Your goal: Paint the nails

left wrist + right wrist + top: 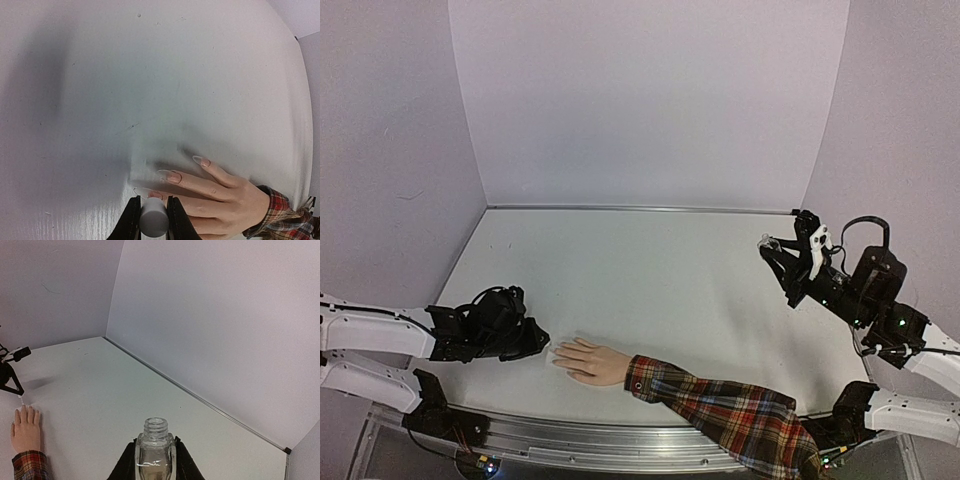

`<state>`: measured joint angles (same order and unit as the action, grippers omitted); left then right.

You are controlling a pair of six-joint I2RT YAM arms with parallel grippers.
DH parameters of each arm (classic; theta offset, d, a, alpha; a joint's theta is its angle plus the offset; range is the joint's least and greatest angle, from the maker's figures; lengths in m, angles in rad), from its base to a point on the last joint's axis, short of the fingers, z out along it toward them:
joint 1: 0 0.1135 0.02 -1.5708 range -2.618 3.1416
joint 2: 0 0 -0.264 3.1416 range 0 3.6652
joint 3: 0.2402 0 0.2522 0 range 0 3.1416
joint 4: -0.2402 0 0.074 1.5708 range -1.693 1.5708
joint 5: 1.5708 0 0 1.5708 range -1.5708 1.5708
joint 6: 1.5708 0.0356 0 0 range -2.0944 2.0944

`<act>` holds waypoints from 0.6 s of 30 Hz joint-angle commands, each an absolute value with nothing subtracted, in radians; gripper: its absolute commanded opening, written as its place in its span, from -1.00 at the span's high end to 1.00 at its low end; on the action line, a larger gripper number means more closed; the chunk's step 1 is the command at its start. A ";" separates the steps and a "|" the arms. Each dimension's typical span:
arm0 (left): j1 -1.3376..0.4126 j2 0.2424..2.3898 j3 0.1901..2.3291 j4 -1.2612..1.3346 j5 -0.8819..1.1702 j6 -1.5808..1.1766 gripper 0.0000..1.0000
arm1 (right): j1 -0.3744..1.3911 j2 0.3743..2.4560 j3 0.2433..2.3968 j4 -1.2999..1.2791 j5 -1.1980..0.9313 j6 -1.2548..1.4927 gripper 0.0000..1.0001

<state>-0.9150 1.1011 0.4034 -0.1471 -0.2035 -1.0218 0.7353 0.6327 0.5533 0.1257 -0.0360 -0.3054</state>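
A pale hand (590,361) with a red plaid sleeve (740,412) lies flat near the table's front edge, fingers pointing left. In the left wrist view its long, pale nails show: one (201,160), another (168,175) and a third (144,192) just past my jaws. My left gripper (538,343) is shut on a grey cylindrical cap (153,218), right over the fingertips; any brush under it is hidden. My right gripper (775,248) is raised at the right and shut on an open clear glass bottle (155,450) with a little liquid.
The white table (650,270) is enclosed by pale walls behind and on both sides. A metal rail (620,445) runs along the near edge. The hand (26,427) and left gripper (10,376) also show far left in the right wrist view.
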 commanded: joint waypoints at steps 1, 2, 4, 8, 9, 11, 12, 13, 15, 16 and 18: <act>-0.910 1.113 0.413 -0.129 -0.218 -1.015 1.00 | 0.732 0.632 0.549 0.152 -0.044 -0.304 1.00; -0.910 1.113 0.413 -0.132 -0.220 -1.015 1.00 | 0.732 0.633 0.549 0.152 -0.044 -0.304 1.00; -0.910 1.109 0.414 -0.137 -0.225 -1.018 1.00 | 0.732 0.634 0.549 0.152 -0.046 -0.304 1.00; -0.910 1.117 0.418 -0.148 -0.230 -1.019 1.00 | 0.732 0.635 0.550 0.152 -0.047 -0.304 1.00; -0.910 1.119 0.418 -0.148 -0.230 -1.020 1.00 | 0.732 0.635 0.549 0.152 -0.047 -0.304 1.00; -0.910 1.120 0.419 -0.149 -0.230 -1.020 1.00 | 0.732 0.635 0.549 0.152 -0.049 -0.304 1.00; -0.911 1.121 0.421 -0.151 -0.231 -1.020 1.00 | 0.732 0.635 0.549 0.152 -0.049 -0.304 1.00; -0.910 1.121 0.422 -0.152 -0.233 -1.020 1.00 | 0.732 0.636 0.549 0.152 -0.050 -0.303 1.00; -0.910 1.124 0.422 -0.152 -0.233 -1.020 1.00 | 0.732 0.635 0.550 0.152 -0.049 -0.304 1.00; -0.910 1.124 0.422 -0.152 -0.233 -1.021 1.00 | 0.732 0.635 0.550 0.152 -0.050 -0.304 1.00; -0.910 1.128 0.423 -0.153 -0.234 -1.020 1.00 | 0.732 0.635 0.549 0.152 -0.051 -0.302 1.00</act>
